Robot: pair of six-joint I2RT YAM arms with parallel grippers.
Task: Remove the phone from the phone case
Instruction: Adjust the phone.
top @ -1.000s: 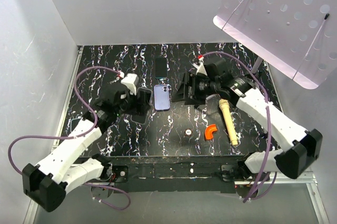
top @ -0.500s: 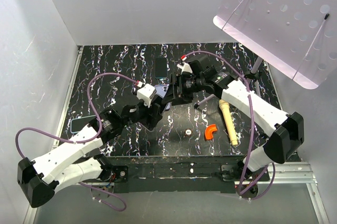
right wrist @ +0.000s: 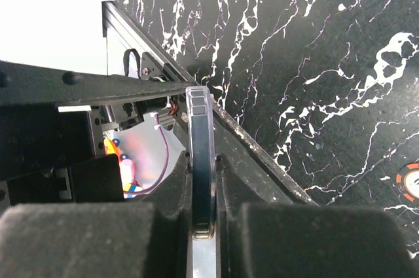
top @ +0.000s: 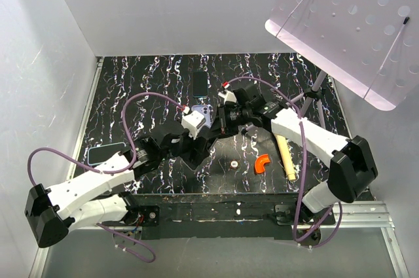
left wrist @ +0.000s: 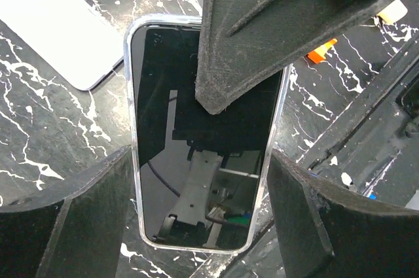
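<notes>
**Item – black-screened phone** (left wrist: 203,180) in a **clear soft-plastic case** (left wrist: 129,134). It is held off the table at mid-table, between the two arms, with the screen facing the left wrist camera. The case rim is visible all round the glass.

**Left gripper** (left wrist: 200,157): the jaws are spread wide and clamped across the width of the clear soft-plastic case. One black finger presses each long side of the lower half.

**Right gripper** (right wrist: 203,173): closed tight on one end of the cased phone, which its own camera sees edge-on, pinched between the pads. In the left wrist view its black finger (left wrist: 262,29) lies over the upper part of the screen.

**Surface – black table with white marbling** (top: 144,75).

**Other contents:**
- Lavender phone-shaped slab with two camera holes (left wrist: 59,23), lying flat and back up on the table just beyond the grippers.
- Second dark phone (top: 200,83), flat, farther back.
- Dark slab with a pale blue rim (top: 105,154), near the left edge.
- Orange curved piece (top: 262,163) and small white disc (top: 234,164), near the front and apart from each other.
- Cream stick-shaped handle (top: 285,157), just right of the orange piece.
- White perforated panel (top: 353,23), overhead at the upper right.
</notes>
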